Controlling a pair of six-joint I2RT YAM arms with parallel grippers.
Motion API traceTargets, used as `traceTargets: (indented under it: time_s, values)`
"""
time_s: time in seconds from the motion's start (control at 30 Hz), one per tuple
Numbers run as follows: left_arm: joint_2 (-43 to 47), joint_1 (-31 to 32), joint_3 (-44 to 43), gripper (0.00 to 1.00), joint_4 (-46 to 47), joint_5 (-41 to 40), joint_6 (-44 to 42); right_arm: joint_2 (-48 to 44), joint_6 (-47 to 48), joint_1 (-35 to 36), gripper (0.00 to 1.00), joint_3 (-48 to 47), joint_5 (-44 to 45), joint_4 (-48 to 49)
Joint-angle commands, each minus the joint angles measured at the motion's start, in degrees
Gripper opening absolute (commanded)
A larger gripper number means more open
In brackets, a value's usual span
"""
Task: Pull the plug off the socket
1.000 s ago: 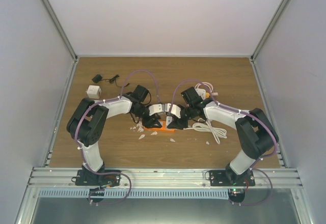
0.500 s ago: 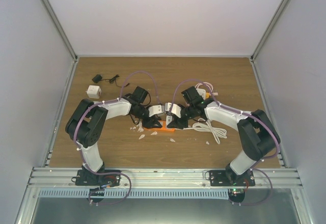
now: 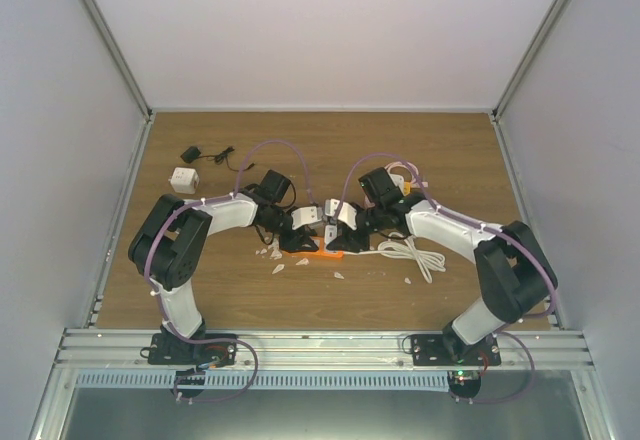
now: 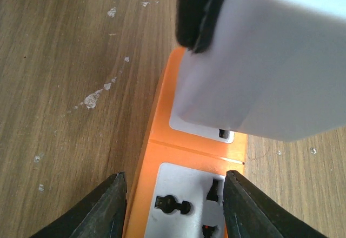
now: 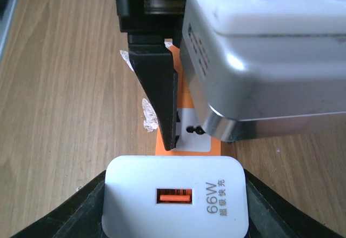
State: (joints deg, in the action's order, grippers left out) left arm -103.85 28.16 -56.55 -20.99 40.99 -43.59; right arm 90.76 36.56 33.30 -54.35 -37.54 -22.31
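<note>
Wood-grain tabletop point(image 3: 450, 150) spreads under both arms. The right gripper point(image 5: 175, 216) is clamped on the white 66W plug point(image 5: 178, 176), which sits over one outlet of the orange power strip point(image 4: 157, 157). The left gripper point(image 4: 175, 205) pinches the strip's sides around the next outlet, just beside the plug.

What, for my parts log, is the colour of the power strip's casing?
The power strip is orange, with white socket faces; best seen from the left wrist.

Wooden table point(image 3: 450, 150), orange socket strip point(image 3: 322, 256)
</note>
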Motion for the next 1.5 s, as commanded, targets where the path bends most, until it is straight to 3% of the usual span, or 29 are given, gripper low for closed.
traceTargets:
  time_s: [0.0,0.13,0.33,0.53,0.77,1.03,1.33,1.47]
  values:
    - [-2.72,0.21,2.00,0.50,-0.56,-8.98,-2.40,-2.82,-0.90,-0.55,0.40,-0.86,-3.01,-0.61]
    - [-1.34,-1.55,0.91,0.53,-1.12,-4.99,-1.64,-4.09,-1.38,-1.48,0.39,-0.52,-3.89,-0.79]
    - [3.66,-4.59,-1.52,0.73,-2.18,1.45,-1.04,-5.52,-2.15,-3.82,0.39,-0.69,-5.75,-0.94]
    - [9.58,-6.41,-2.45,0.84,-3.86,7.94,-2.81,-7.21,-2.72,-5.87,0.39,-2.68,-8.25,-1.21]
    - [17.05,-8.09,-4.47,0.87,-5.51,26.21,-1.95,-9.21,-0.51,-6.93,0.39,-7.92,-14.48,-3.22]
    - [20.76,-8.05,-5.85,0.85,-2.56,33.40,3.37,-9.80,2.28,-6.94,0.39,-14.40,-25.68,-6.76]
    - [21.11,-7.10,-5.84,0.83,3.76,28.66,12.90,-8.59,-0.32,-6.93,0.39,-14.94,-26.89,-4.81]
    - [21.02,-6.36,-6.06,0.83,4.87,26.47,13.27,-8.00,-1.96,-6.93,0.38,-14.74,-27.53,-3.95]
